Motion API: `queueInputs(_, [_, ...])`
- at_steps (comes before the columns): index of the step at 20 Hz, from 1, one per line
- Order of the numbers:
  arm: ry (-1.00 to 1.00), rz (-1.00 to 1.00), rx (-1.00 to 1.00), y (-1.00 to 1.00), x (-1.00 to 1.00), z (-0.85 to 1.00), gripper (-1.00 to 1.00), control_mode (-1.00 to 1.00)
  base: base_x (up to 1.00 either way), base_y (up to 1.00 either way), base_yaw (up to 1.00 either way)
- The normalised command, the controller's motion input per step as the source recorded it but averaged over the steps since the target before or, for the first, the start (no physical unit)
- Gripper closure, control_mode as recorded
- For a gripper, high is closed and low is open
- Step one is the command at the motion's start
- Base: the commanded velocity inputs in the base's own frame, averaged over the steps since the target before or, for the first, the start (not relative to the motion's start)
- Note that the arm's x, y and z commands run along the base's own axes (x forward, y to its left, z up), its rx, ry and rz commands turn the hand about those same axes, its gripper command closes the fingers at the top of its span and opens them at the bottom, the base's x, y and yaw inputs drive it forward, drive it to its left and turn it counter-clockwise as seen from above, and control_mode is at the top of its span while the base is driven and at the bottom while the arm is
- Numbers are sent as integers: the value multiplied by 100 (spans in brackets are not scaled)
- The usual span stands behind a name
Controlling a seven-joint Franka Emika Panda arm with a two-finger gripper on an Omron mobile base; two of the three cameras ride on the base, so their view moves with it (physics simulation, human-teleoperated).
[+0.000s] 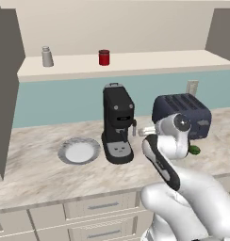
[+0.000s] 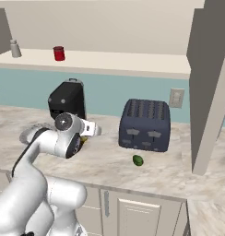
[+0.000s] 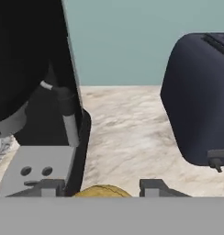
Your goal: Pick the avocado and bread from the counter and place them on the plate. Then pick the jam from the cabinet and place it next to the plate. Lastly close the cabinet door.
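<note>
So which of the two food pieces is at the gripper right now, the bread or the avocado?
The bread: its golden-brown top sits between the gripper fingertips. The green avocado lies apart, on the counter before the toaster.

Left base cam: behind the arm at about 7 o'clock, looking forward and down at the counter (image 1: 36, 174), mid range. Right base cam: about 5 o'clock, same tilt. Both cover the coffee machine (image 1: 118, 123), toaster (image 2: 145, 124) and cabinet (image 2: 133, 62) shelf. Hand cam: low, close, tilted down, facing the wall between those two appliances.
</note>
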Motion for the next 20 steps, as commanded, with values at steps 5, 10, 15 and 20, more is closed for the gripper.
queueInputs(5, [-20,0,0,100,-65,15,100,-100,0,0,0])
queueInputs(10, [-16,0,0,100,-54,30,100,-100,0,0,0])
queueInputs(15, [-15,-1,0,100,-26,33,100,-100,0,0,0])
queueInputs(20, [-14,-6,0,100,24,9,100,-100,0,0,0])
